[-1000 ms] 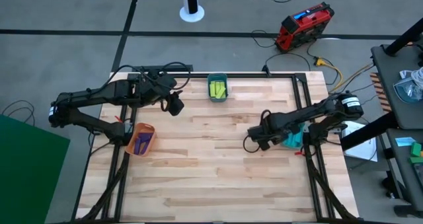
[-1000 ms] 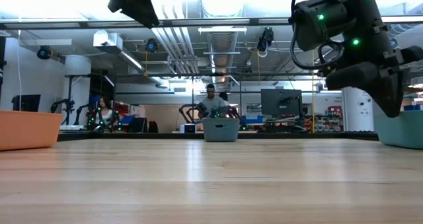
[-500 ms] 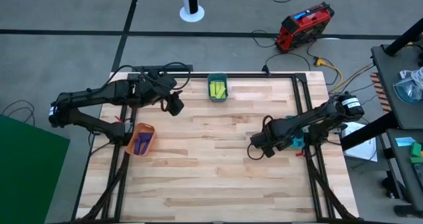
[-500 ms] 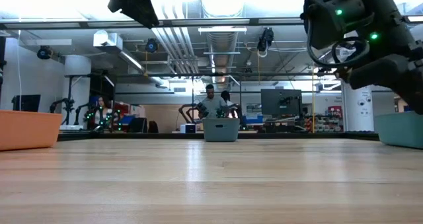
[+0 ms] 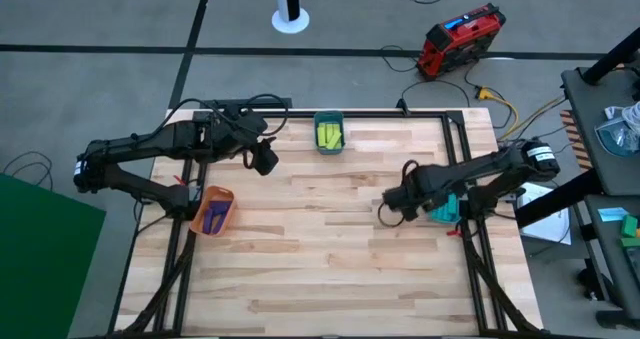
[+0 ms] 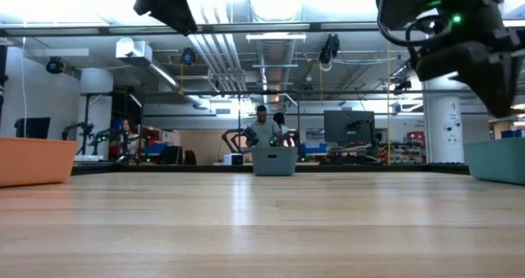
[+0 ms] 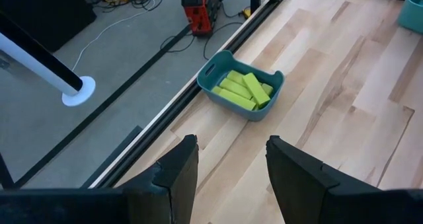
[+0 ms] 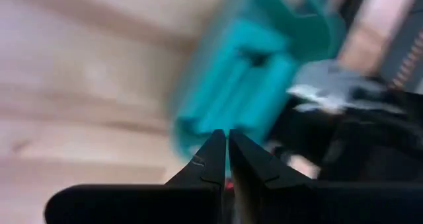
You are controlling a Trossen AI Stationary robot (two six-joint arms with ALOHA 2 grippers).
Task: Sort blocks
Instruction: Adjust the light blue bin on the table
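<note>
1. Yellow-green blocks (image 7: 243, 90) are lying packed together inside a small teal bin (image 5: 329, 134) at the counter's far edge, near the middle.
2. Purple blocks (image 5: 216, 217) are sitting in an orange bin (image 5: 214, 210) at the counter's left edge.
3. Cyan-blue blocks (image 8: 244, 78) are filling a teal bin (image 5: 443, 207) at the right edge, blurred in the right wrist view.
4. The left gripper (image 7: 228, 161) is hovering above the counter (image 5: 330, 249) near the far-edge bin, its fingers standing apart and holding nothing.
5. The right gripper (image 8: 227, 148) is hanging just beside the right-edge bin, fingers pressed together and empty.
6. People are showing in the room beyond the counter in the low view.
</note>
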